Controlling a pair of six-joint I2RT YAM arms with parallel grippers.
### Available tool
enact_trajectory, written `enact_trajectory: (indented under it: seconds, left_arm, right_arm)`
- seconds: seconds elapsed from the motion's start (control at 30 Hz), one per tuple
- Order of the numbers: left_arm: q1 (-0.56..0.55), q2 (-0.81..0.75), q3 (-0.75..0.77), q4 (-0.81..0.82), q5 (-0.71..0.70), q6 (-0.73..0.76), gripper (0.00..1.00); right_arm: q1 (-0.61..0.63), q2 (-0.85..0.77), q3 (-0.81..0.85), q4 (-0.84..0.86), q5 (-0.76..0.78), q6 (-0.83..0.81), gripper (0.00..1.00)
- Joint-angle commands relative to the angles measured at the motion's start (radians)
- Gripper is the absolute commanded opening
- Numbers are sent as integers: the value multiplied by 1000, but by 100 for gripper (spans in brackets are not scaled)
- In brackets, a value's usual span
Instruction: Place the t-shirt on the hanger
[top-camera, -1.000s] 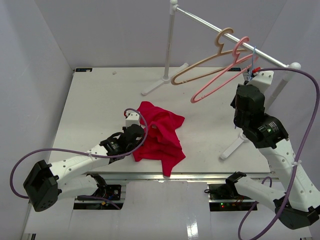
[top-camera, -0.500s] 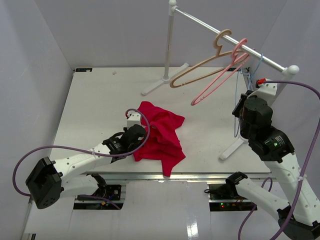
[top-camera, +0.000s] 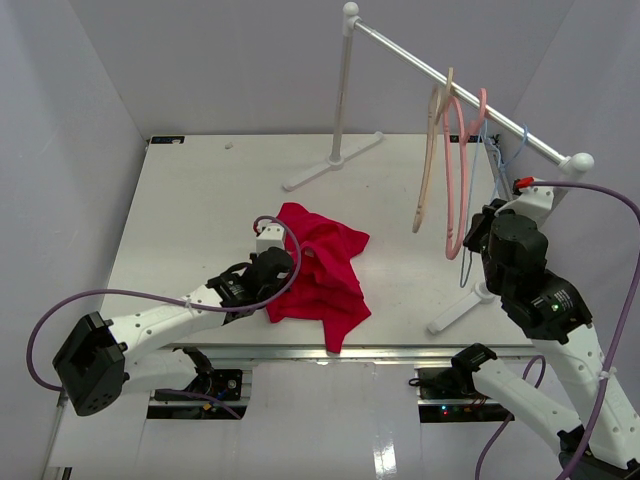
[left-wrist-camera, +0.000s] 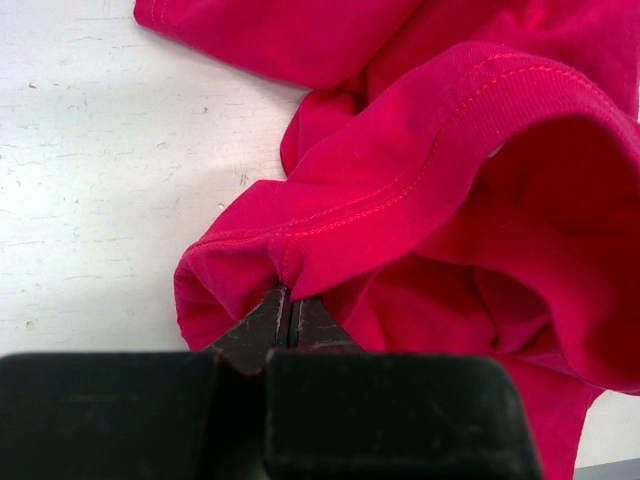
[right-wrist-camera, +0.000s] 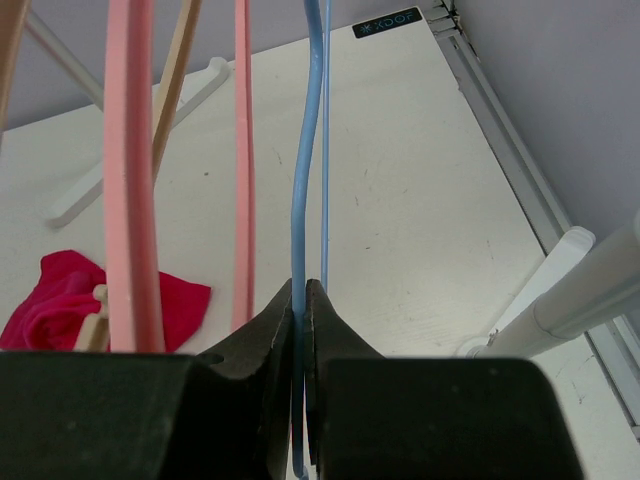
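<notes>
The crimson t-shirt (top-camera: 325, 270) lies crumpled on the table at the middle front. My left gripper (top-camera: 280, 250) is at its left edge. In the left wrist view the gripper (left-wrist-camera: 288, 300) is shut on a stitched hem fold of the t-shirt (left-wrist-camera: 450, 200). The thin light-blue hanger (top-camera: 466, 270) hangs on the rack rail at the right. My right gripper (top-camera: 476, 233) is beside it. In the right wrist view the gripper (right-wrist-camera: 304, 300) is shut on the hanger's blue wire (right-wrist-camera: 299, 180). The t-shirt (right-wrist-camera: 60, 300) shows far left there.
A pink hanger (top-camera: 462, 180) and a tan hanger (top-camera: 430, 160) hang on the white rail (top-camera: 450, 80), left of the blue one; they also show in the right wrist view, pink (right-wrist-camera: 130, 200) and tan (right-wrist-camera: 175, 80). Rack feet stand at the back (top-camera: 330, 160) and front right (top-camera: 460, 310).
</notes>
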Motion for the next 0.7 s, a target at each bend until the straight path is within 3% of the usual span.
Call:
enact_trajectory:
  seconds: [0.0,0.33,0.67]
  left_arm:
    - [-3,-24,30,15,1,-8,0]
    - [-4,8,66,3,4,-6,0]
    - [-2,3,138,-45,45,-16,0]
  right_arm:
    - [3,-42,-30,-115,-14,21,8]
    - [4,-81,-87,-187,-53,40,8]
    - [4,-97,-215,-118,-312,-45,8]
